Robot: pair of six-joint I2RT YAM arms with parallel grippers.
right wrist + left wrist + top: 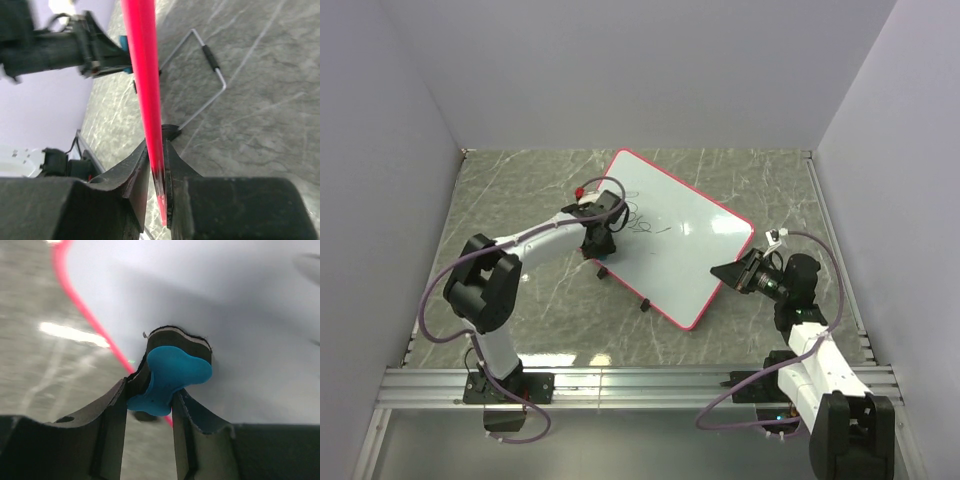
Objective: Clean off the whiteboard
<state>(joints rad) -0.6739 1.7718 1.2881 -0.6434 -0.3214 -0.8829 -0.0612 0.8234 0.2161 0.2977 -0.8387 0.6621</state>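
at the centre of the top view, the whiteboard (680,240) sits turned at an angle on the grey marbled surface (510,190), with faint scribbles (642,222) near its left edge. the left jaws cover that edge, their load hidden here; the right jaws meet the lower right rim.

mid-frame in the left wrist view, the left jaws pinch a blue eraser (172,372) against the blurred board.

up the centre of the right wrist view, the right jaws clamp the red rim (142,65), seen edge-on; a wire stand (210,65) shows at upper right.
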